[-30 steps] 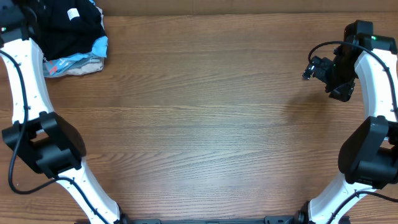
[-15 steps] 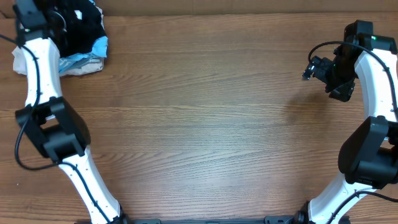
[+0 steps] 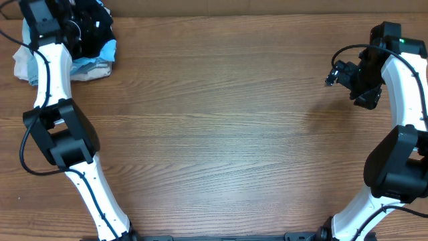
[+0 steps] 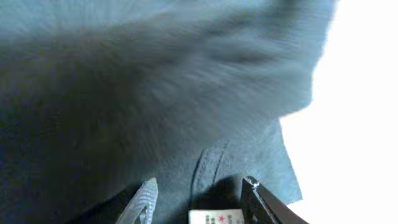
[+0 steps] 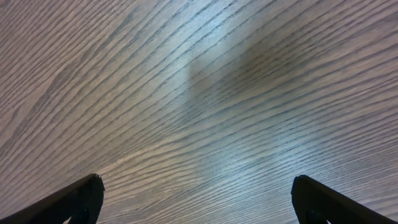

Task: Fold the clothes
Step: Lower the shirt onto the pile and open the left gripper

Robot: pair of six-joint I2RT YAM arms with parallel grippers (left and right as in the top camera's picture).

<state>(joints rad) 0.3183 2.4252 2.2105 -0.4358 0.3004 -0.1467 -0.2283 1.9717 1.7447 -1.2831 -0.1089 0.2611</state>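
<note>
The clothes, a black T-shirt [image 3: 99, 25], lie crumpled on a pile at the table's far left corner. My left gripper [image 3: 81, 30] reaches into it from the left; its fingers are hard to pick out against the dark cloth. In the left wrist view the shirt's fabric [image 4: 124, 112] fills most of the frame. My left gripper [image 4: 200, 202] stands open, and a small fold carrying the pale neck label [image 4: 214, 218] lies between its fingers, close to the right one. My right gripper [image 3: 341, 72] hangs wide open over bare wood [image 5: 199, 112] at the far right, holding nothing.
A light-blue garment [image 3: 100, 57] lies under the shirt's front edge. A pale garment [image 3: 23, 63] spreads out to the left of my left arm. The table's back edge [image 3: 234, 15] runs just behind the pile.
My left arm has swung from the table's left edge in over the pile, uncovering the pale garment. The shirt's label still shows from overhead. The right arm has not moved.
</note>
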